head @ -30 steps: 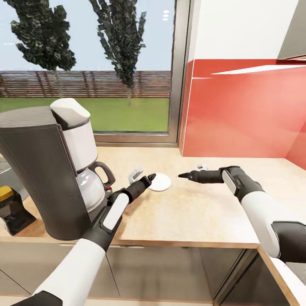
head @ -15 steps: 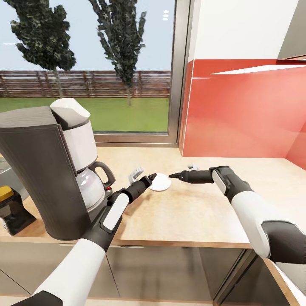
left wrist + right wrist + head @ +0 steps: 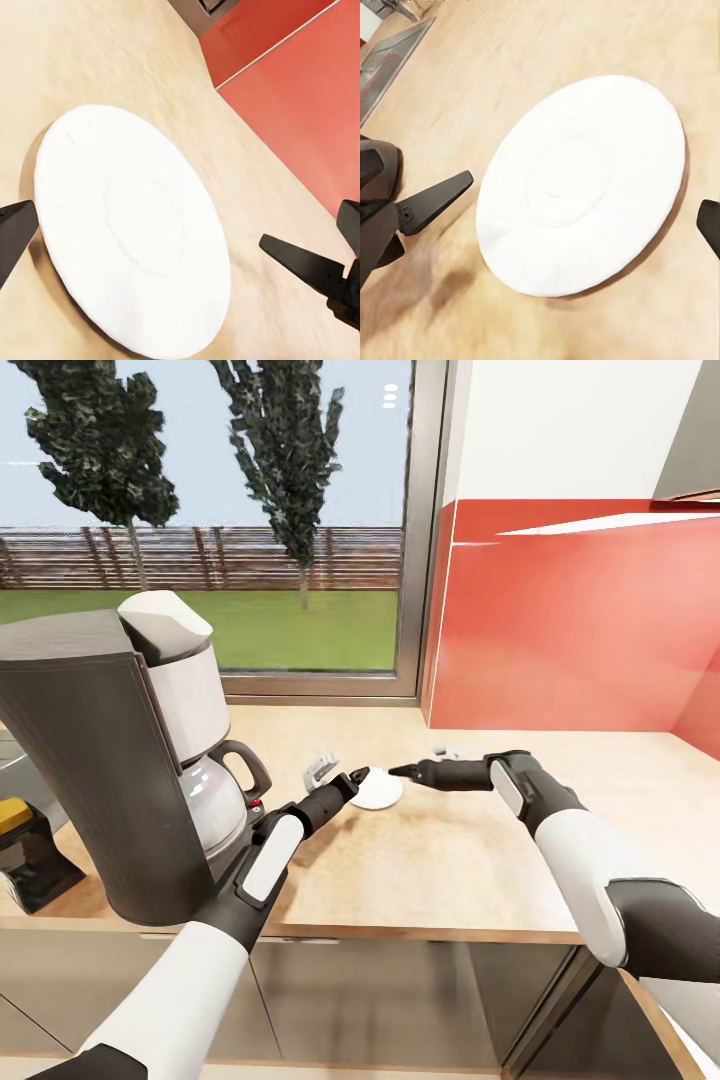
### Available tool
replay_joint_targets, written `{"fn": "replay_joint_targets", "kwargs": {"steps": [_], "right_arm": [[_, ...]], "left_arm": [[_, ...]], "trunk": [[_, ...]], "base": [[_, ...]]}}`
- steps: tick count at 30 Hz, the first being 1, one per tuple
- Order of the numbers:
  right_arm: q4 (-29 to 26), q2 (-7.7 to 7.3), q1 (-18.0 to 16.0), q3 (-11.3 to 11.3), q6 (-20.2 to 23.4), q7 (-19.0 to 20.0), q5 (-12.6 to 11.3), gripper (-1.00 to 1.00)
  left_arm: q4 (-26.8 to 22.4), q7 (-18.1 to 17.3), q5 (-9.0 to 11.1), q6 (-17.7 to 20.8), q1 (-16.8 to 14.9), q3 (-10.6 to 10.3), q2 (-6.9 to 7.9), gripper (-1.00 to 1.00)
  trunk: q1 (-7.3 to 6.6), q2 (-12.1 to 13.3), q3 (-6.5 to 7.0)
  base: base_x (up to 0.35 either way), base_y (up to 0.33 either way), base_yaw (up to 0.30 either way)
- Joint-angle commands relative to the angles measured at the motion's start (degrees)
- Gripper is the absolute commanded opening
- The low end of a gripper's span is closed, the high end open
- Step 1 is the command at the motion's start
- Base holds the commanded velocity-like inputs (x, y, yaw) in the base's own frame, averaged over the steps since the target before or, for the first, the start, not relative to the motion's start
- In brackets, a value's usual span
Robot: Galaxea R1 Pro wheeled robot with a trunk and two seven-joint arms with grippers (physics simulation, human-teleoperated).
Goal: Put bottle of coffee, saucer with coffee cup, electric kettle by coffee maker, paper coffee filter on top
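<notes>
A home kitchen: countertop, coffee maker, red backsplash, garden window.

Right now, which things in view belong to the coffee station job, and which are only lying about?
Belonging to the job:
- coffee maker
- saucer, lying flat between the left pincer and right pincer
- countertop
- bottle of coffee, at the left edge beside the maker

Only there:
- window
- red wall panel

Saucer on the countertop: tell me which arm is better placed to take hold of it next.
Probably the left. The left gripper sits at the saucer rim, open. The right gripper is open too, approaching from the opposite side.
</notes>
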Motion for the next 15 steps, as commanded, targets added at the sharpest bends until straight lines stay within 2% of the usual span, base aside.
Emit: {"fn": "replay_joint_targets", "kwargs": {"steps": [1,10,15], "right_arm": [[-0.03,0.24,-0.04,0.19,0.25,-0.20,-0.96,1.00],[0.16,2.65,-0.04,0.08,-2.57,-0.42,-2.20,1.00],[1.37,3.05,-0.04,0.02,-2.91,-0.43,-2.28,1.00]], "left_arm": [[-0.10,0.50,0.59,0.17,-0.03,-0.05,0.00,1.00],[-0.10,0.49,0.59,0.17,-0.03,-0.05,0.00,1.00],[-0.10,0.48,0.59,0.17,-0.03,-0.05,0.00,1.00]], "trunk": [[0.00,-0.03,-0.06],[0.00,-0.03,-0.06],[0.00,-0.03,-0.06]], "base": [[0.000,0.000,0.000],[0.000,0.000,0.000],[0.000,0.000,0.000]]}}
